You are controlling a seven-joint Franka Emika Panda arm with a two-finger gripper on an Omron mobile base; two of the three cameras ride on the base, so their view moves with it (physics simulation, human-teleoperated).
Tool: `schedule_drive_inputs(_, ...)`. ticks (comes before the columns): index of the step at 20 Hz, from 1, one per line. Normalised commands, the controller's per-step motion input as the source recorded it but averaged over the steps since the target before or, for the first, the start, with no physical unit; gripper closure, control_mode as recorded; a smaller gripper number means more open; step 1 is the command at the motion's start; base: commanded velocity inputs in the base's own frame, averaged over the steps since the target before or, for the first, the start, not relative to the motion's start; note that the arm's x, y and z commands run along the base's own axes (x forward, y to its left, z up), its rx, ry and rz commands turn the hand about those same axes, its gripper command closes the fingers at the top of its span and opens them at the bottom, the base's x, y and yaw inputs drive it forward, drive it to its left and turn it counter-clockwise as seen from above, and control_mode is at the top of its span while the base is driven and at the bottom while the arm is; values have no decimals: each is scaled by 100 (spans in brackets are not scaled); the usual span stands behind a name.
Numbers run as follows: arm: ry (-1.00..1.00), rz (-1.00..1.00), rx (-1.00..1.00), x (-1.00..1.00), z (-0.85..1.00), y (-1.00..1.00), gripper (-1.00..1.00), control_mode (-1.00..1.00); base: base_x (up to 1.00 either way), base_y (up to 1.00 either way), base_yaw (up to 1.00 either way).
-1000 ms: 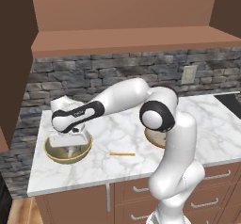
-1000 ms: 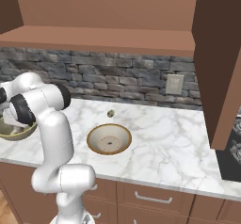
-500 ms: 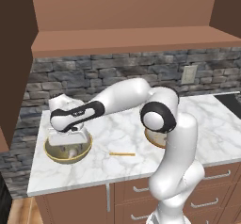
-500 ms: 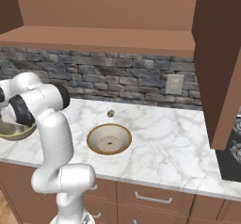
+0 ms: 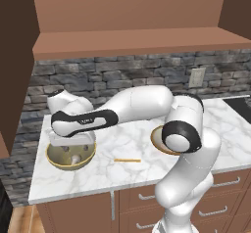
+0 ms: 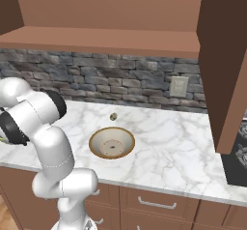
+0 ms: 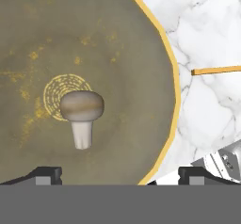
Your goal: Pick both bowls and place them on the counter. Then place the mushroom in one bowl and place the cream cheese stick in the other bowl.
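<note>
The deep olive-tan bowl (image 5: 59, 156) stands at the counter's (image 5: 98, 175) left end. The mushroom (image 5: 74, 160) lies on its floor, cap and stem free of the fingers. My gripper (image 5: 73, 144) hangs open just above this bowl. In the hand view the mushroom (image 7: 81, 110) rests at the middle of the bowl (image 7: 117, 39), and the gripper (image 7: 120, 175) shows wide-spread fingertips (image 7: 47, 173) with nothing between them. The cream cheese stick (image 5: 127, 160) lies flat on the marble to the bowl's right; its end (image 7: 216, 70) shows in the hand view. The shallow beige bowl (image 6: 112, 143) sits mid-counter, partly behind my elbow in the left base view.
A small dark knob (image 6: 113, 116) sits on the marble behind the beige bowl. A stone backsplash with a wall outlet (image 6: 179, 86) runs behind the counter, and wooden cabinets (image 5: 127, 11) hang overhead. Drawers (image 6: 159, 205) lie below the front edge.
The jaws have spread wide over the olive-tan bowl, and the mushroom now lies free inside it. The arm has shifted clearly at the elbow.
</note>
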Motion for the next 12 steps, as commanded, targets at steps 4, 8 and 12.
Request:
schedule_drive_inputs(4,-11,0,4,-34,47,-44,-100,-100,0,0,0)
schedule_drive_inputs(8,-8,0,4,-22,41,-54,-100,-100,0,0,0)
schedule_drive_inputs(12,-6,0,3,-18,41,-59,-100,-100,0,0,0)
